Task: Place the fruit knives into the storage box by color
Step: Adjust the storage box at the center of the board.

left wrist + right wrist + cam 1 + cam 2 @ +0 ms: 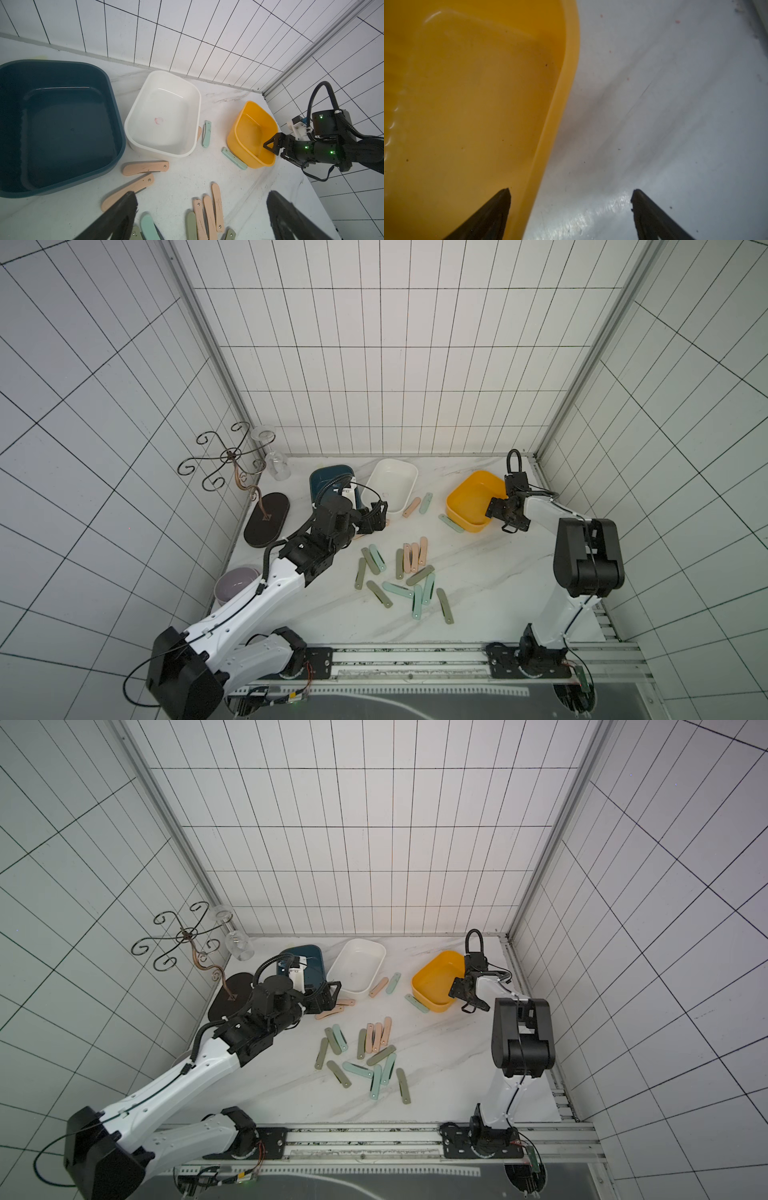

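- White tiled walls (374, 364) on 3 sides, around a pale marble-look table (498, 593), smooth and glossy.
- Landmark: a white box (390, 487), a shiny plastic tub with rounded corners, empty but for a faint pink smudge (159, 120) on its floor.
- Just beside the white box, toward the wire stand (229, 455): a dark blue box (62, 124) of like shape, empty.
- Well apart from the white box on the opposite side: a yellow box (469, 502), also empty.
- In front of the white box, toward the arm bases: fruit knives (414, 558) strewn flat, some overlapping. Thin matte bars with rounded ends and a rivet dot, in pink, mint and olive.
- Just beside the white box's near corner: 1 pink knife (412, 506) and 1 mint knife (425, 503).
- None in any box, so judged the very start of sorting.
- Left gripper (201, 197) spread wide and empty, poised over 2 pink knives (145, 168) off the white box's front, on its blue-box side.
- Right gripper (571, 191) spread wide too, clasping nothing, with 1 finger inside the yellow box and 1 outside, straddling the rim.
- Next, probably: close the right gripper on the yellow box's rim and draw the box toward the arm bases.
- Thin flat bars on slick stone, likely to skid, so a square, low approach needed.
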Robot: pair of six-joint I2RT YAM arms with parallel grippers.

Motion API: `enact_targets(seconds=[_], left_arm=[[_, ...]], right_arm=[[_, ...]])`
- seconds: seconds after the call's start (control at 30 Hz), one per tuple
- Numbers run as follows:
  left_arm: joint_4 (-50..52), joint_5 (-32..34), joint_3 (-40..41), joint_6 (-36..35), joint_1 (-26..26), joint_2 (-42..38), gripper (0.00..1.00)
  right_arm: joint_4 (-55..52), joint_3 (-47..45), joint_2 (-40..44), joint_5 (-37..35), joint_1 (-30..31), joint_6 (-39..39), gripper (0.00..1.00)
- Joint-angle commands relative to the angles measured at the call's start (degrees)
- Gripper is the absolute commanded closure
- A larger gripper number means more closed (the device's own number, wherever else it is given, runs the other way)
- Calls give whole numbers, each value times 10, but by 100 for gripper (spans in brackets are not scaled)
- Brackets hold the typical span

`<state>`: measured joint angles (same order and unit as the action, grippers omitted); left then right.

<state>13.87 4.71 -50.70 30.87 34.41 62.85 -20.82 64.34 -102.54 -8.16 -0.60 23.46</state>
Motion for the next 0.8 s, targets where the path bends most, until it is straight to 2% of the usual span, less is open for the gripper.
enact_targets(seconds=[0.0, 0.23, 0.43, 0.6, 0.77], left_arm=[[-20, -6, 6, 11, 5, -7, 3], [-18, -4, 4, 12, 6, -11, 3], [1, -2, -8, 4, 7, -13, 3], [9, -2, -12, 3, 7, -15, 3], [13, -6, -17, 7, 7, -11, 3]], right_arm=[[18, -64, 31, 38, 4, 21, 9], [29, -148, 89, 56, 53, 40, 9], [29, -182, 160, 55, 91, 56, 8], [1, -168, 226, 25, 91, 67, 6], [11, -133, 248, 23, 91, 51, 5]])
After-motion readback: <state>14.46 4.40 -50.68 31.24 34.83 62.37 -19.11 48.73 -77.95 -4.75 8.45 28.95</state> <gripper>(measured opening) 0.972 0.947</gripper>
